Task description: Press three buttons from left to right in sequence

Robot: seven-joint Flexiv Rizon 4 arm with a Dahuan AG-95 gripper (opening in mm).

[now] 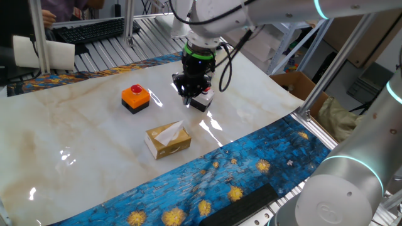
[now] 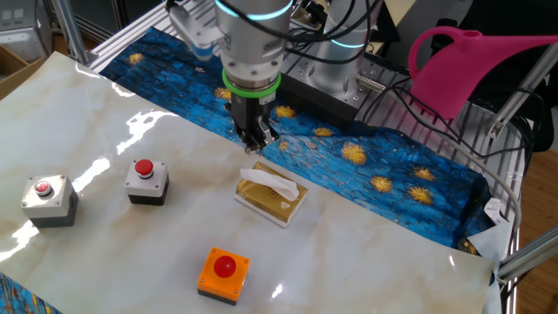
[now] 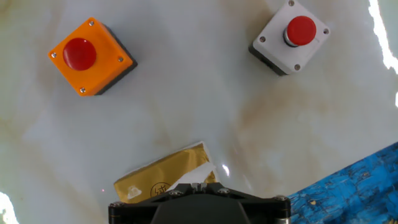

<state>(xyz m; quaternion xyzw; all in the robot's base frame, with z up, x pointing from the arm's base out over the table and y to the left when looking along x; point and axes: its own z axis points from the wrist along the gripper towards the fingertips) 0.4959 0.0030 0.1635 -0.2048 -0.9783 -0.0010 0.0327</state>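
The robot's black two-finger gripper (image 2: pixel 258 139) hangs above the pale marbled worktop (image 2: pixel 366 262), just behind the tan tissue box (image 2: pixel 272 197); its fingers are together. The orange-topped push-button box with a red round cap (image 2: pixel 222 274) sits nearest the camera in the other fixed view. Two grey-white push-button boxes on dark bases stand to the left, one (image 2: pixel 146 180) near the tissue box, the other (image 2: pixel 49 200) further out.
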